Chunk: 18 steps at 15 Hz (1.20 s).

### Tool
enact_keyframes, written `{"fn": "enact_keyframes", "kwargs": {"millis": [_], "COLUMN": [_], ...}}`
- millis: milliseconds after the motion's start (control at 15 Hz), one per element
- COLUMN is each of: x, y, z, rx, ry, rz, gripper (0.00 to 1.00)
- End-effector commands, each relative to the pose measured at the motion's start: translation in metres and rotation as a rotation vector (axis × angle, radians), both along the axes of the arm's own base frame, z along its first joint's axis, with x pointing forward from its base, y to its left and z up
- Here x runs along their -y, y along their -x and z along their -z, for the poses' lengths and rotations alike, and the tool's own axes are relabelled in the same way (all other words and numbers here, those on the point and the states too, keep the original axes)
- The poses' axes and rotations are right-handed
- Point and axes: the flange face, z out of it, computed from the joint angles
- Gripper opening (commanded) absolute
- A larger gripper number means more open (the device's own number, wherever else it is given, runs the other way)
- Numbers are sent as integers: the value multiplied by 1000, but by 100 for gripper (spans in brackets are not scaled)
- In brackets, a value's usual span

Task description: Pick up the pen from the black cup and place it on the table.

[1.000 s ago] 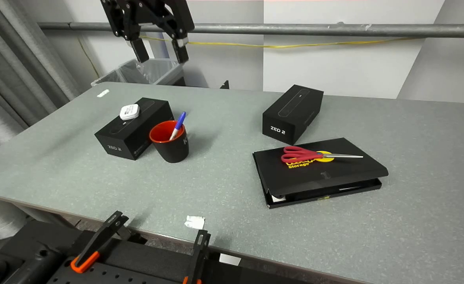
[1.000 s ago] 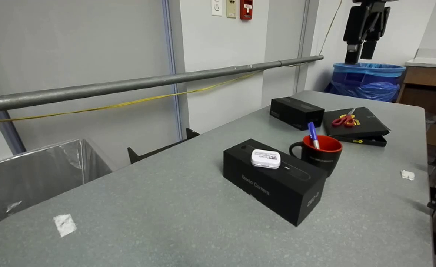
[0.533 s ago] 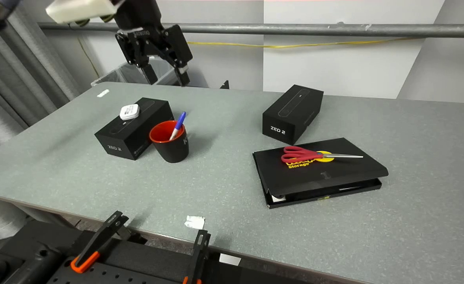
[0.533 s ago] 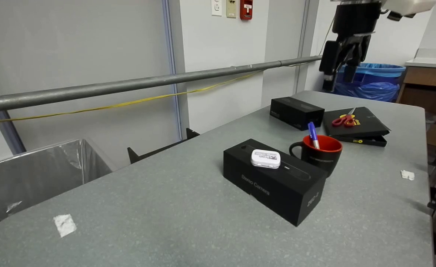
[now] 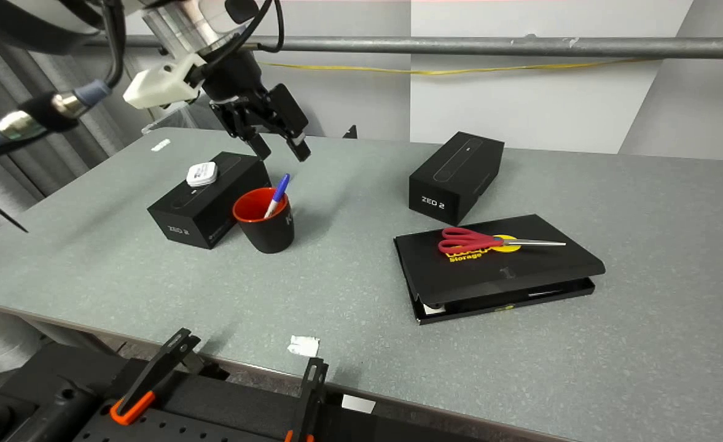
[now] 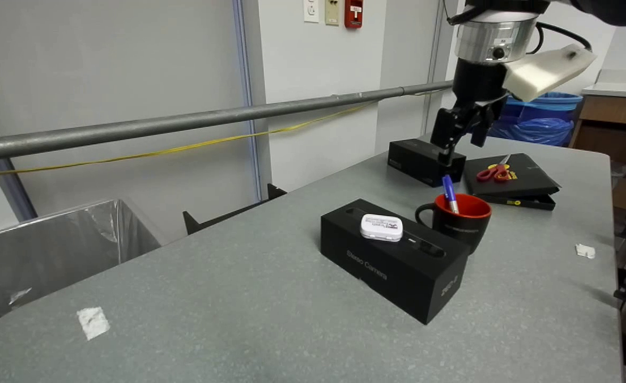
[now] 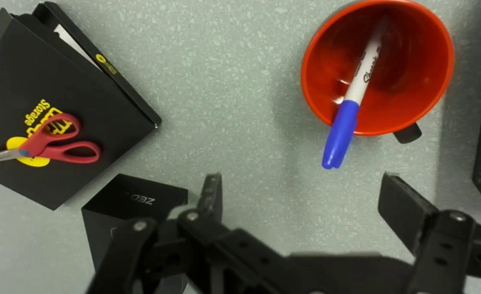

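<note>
1. Nearest: two black clamps (image 5: 155, 374) with orange parts stand at the near edge of the grey tabletop (image 5: 336, 288); I give left and right as seen from that edge. A scrap of white tape (image 5: 304, 345) lies just beyond them.
2. Right of the middle, red scissors (image 5: 490, 241) lie on a flat black case (image 5: 496, 276).
3. A little farther, on the left, the black cup (image 5: 267, 235) stands upright, its inside red. The pen (image 7: 358, 87) leans in it, white body inside, blue end jutting past the far rim. Just beside the cup, on its left, is a long black box (image 5: 211, 199) with a small white tin (image 5: 202, 174) on top.
4. Above and a little beyond the cup hang my fingers (image 7: 406, 208), spread apart with nothing between them; the wrist view shows the pen untouched.
5. I judge the step in hand to be lining up for the grasp. Next I need to bring the fingers nearer and lower, one on either side of the blue end, close them, then lift the pen until it clears the rim.
6. Far right, a second black box (image 5: 459, 175); beyond the tabletop, a grey pipe (image 5: 490, 46) crosses the wall (image 5: 551, 98).
</note>
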Motion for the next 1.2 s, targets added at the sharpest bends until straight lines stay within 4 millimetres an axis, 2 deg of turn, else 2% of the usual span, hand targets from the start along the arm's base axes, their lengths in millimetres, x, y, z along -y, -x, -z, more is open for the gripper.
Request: {"fn": "enact_keyframes", "kwargs": {"millis": [0, 467, 867, 1133], "x": [-11, -27, -28, -28], "y": [-15, -23, -25, -24], "z": [15, 39, 56, 59], "rx": [64, 93, 60, 85], "ry": [30, 62, 48, 20], "rz": [34, 59, 80, 119], "gripper": [100, 100, 100, 100]}}
